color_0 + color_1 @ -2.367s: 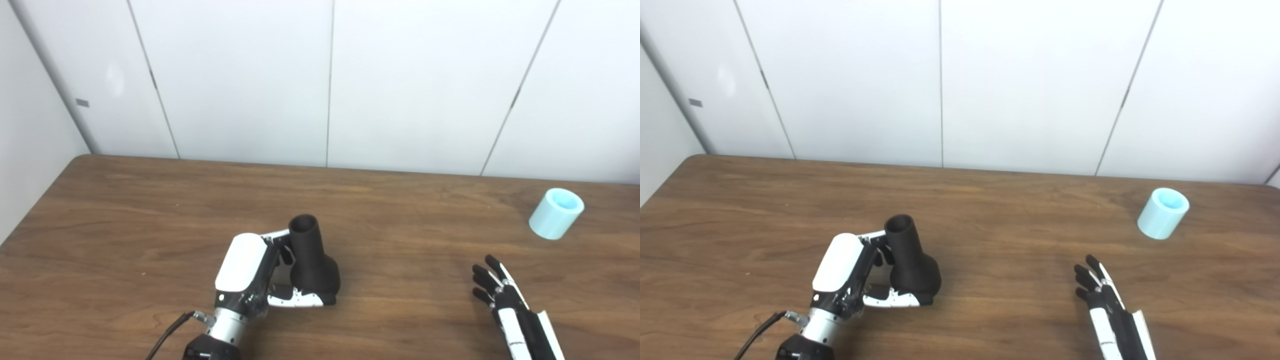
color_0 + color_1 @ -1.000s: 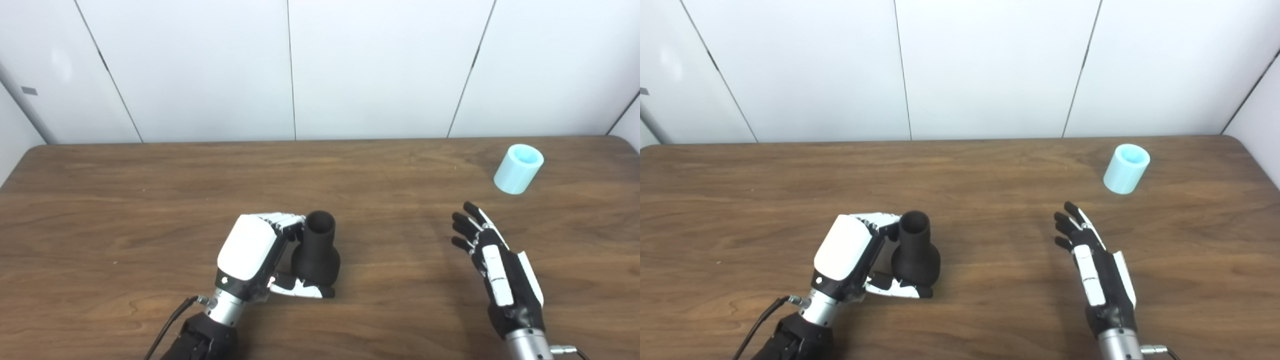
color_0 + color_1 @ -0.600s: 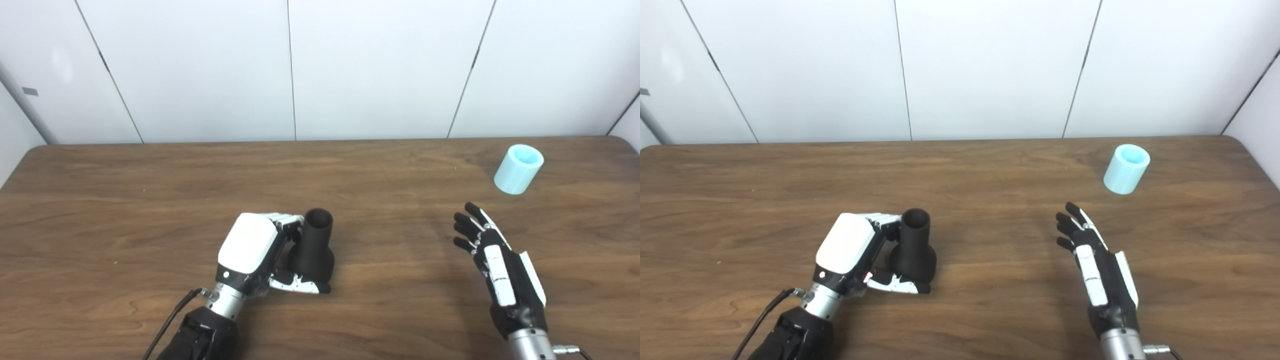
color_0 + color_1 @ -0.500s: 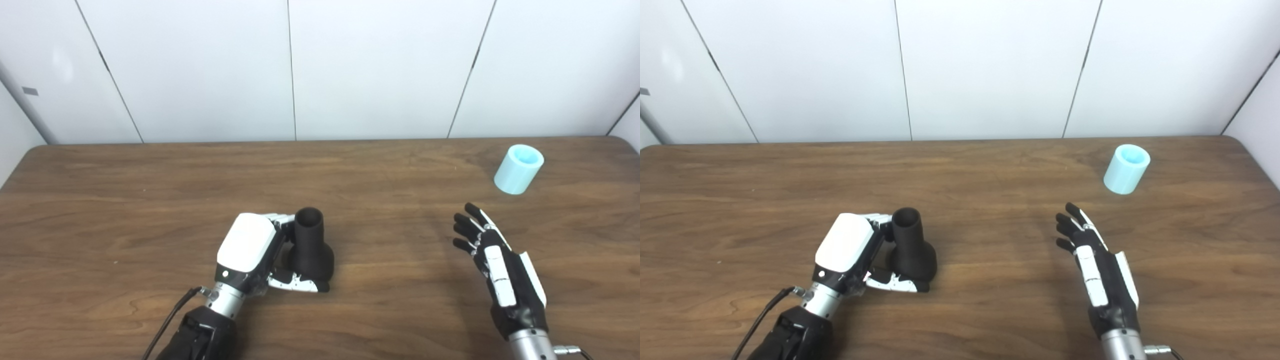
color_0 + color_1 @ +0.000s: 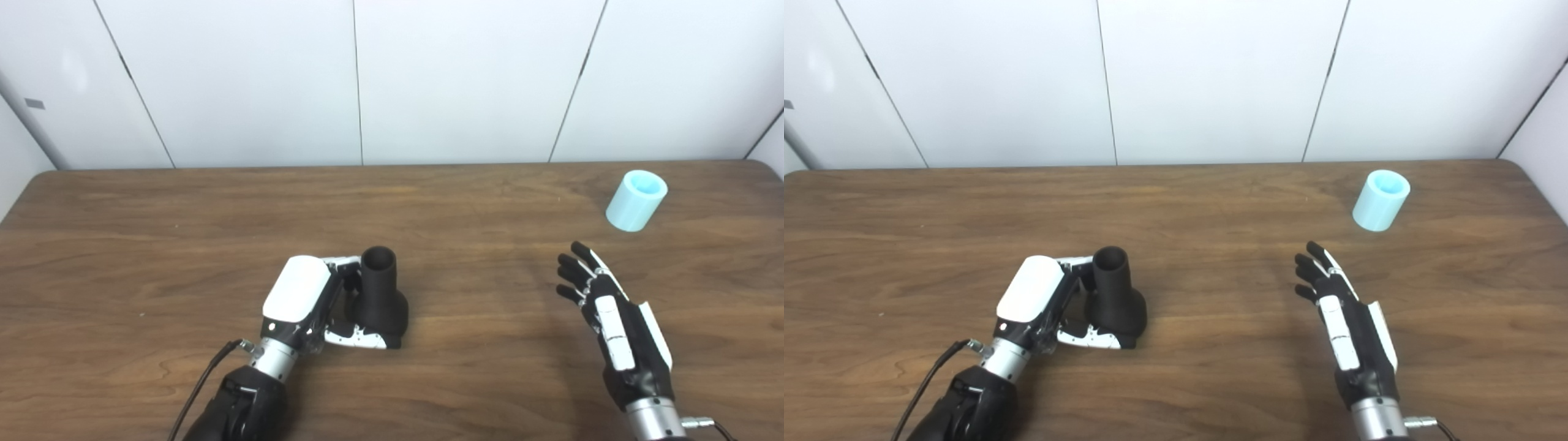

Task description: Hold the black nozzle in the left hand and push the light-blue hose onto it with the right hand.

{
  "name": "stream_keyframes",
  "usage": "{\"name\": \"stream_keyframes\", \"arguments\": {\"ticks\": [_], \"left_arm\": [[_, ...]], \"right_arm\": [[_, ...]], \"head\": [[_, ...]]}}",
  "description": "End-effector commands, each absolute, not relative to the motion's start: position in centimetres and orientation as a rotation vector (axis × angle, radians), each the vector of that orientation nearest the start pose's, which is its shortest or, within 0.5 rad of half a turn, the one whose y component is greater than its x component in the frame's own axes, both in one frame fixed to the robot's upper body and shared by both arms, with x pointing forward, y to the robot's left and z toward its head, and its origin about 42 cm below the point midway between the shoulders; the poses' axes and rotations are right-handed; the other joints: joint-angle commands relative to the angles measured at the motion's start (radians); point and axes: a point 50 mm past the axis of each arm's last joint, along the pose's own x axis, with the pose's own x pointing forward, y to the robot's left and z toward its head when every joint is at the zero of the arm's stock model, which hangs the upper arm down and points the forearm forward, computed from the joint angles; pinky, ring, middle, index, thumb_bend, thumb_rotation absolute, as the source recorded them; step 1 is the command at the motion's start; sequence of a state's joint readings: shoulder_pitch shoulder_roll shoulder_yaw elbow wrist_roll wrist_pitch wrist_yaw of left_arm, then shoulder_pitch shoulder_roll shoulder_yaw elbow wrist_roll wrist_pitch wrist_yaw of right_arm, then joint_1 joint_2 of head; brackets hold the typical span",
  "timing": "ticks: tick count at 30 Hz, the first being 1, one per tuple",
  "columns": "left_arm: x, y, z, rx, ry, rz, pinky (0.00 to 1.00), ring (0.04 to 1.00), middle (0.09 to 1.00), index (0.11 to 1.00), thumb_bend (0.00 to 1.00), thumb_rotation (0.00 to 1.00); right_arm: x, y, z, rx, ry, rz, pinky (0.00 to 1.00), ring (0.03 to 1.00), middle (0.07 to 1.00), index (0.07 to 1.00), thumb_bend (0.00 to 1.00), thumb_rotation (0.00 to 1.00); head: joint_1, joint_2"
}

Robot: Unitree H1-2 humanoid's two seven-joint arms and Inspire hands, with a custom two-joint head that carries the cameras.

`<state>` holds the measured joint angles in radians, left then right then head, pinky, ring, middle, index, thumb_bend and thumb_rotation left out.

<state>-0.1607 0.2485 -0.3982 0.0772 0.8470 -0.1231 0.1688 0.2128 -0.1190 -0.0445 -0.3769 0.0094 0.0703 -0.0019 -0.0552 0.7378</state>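
Wooden table (image 5: 153,245) against white wall panels (image 5: 465,79). Near the front, left of the middle: black nozzle (image 5: 376,297), standing upright on its wide rounded base, narrow open mouth upward. Wrapped around it from the left side, the left hand (image 5: 306,303), white back upward; fingers (image 5: 343,264) curled behind the narrow neck, thumb (image 5: 358,339) laid across the front of the base at table level. Clearly gripped, with the base resting on the wood. Dark forearm and a thin black cable (image 5: 205,383) trailing from the wrist toward the bottom edge.

Far to the right, close to the back right corner: light-blue hose (image 5: 1379,200), a short pale cylinder, open end up and tilted slightly away, alone on the wood and touched by nothing. Well apart from the nozzle.

Between the two, nearer the front: the right hand (image 5: 1344,318), empty, held out flat with black fingers spread and pointing up and a little left toward the back of the table. Nothing in its grasp; clear of the hose, with bare wood between them.
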Motion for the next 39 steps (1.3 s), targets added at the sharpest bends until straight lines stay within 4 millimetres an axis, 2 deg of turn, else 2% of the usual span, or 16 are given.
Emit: {"name": "stream_keyframes", "arguments": {"ticks": [1,7,13,18,20,22,23,27,30,33,37,39], "left_arm": [[26.8,18.7,4.2,1.132,-0.117,-0.466,0.39,0.489,0.495,0.488,0.48,0.0],[26.7,18.4,4.1,1.143,-0.134,-0.482,0.39,0.482,0.477,0.497,0.48,0.0],[26.7,18.3,4.2,1.157,-0.136,-0.492,0.4,0.487,0.485,0.492,0.48,0.0],[26.7,18.6,4.2,1.17,-0.136,-0.491,0.4,0.489,0.483,0.49,0.48,0.0],[26.7,18.9,4.1,1.175,-0.133,-0.491,0.4,0.486,0.483,0.491,0.48,0.0],[26.8,19.2,4.1,1.176,-0.132,-0.491,0.39,0.48,0.48,0.495,0.48,0.0],[26.8,19.4,4.1,1.17,-0.132,-0.489,0.39,0.481,0.481,0.495,0.48,0.0],[26.8,19.8,4.1,1.154,-0.127,-0.477,0.39,0.49,0.487,0.49,0.48,0.0],[26.8,20.0,4.2,1.157,-0.124,-0.478,0.4,0.495,0.491,0.486,0.48,0.0],[26.8,20.2,4.2,1.159,-0.12,-0.477,0.39,0.5,0.499,0.482,0.48,0.0],[26.8,20.3,4.2,1.163,-0.12,-0.477,0.39,0.501,0.502,0.478,0.48,0.0],[26.8,20.4,4.2,1.163,-0.12,-0.476,0.39,0.497,0.498,0.482,0.48,0.0]], "right_arm": [[21.3,-26.5,15.8,-0.142,-0.16,-0.064,0.81,0.87,0.868,0.907,0.5,0.95],[21.6,-26.8,16.7,-0.133,-0.183,-0.07,0.8,0.866,0.861,0.9,0.51,0.94],[22.5,-28.3,19.2,-0.159,-0.265,-0.085,0.8,0.867,0.86,0.888,0.52,0.92],[24.2,-30.3,22.0,-0.216,-0.338,-0.086,0.84,0.868,0.853,0.891,0.56,0.91],[25.0,-31.1,23.0,-0.253,-0.361,-0.082,0.84,0.872,0.856,0.892,0.56,0.91],[26.0,-31.9,23.9,-0.304,-0.384,-0.089,0.83,0.868,0.855,0.891,0.57,0.84],[26.4,-32.2,24.3,-0.332,-0.394,-0.098,0.81,0.861,0.851,0.888,0.58,0.77],[28.3,-32.9,26.3,-0.526,-0.417,-0.153,0.72,0.83,0.839,0.882,0.62,0.7],[29.8,-33.5,27.7,-0.633,-0.417,-0.171,0.75,0.827,0.842,0.873,0.64,0.6],[31.3,-34.4,29.0,-0.78,-0.399,-0.187,0.7,0.818,0.857,0.877,0.65,0.51],[33.3,-35.6,30.9,-0.992,-0.318,-0.217,0.81,0.873,0.879,0.894,0.68,0.47],[34.4,-36.3,31.4,-1.076,-0.284,-0.23,0.82,0.873,0.866,0.888,0.68,0.43]], "head": [[0.0,0.001],[0.007,0.004],[-0.001,0.009],[-0.053,0.002],[-0.11,-0.008],[-0.146,-0.013],[-0.161,-0.015],[-0.19,-0.018],[-0.196,-0.018],[-0.207,-0.017],[-0.22,-0.018],[-0.23,-0.023]]}}
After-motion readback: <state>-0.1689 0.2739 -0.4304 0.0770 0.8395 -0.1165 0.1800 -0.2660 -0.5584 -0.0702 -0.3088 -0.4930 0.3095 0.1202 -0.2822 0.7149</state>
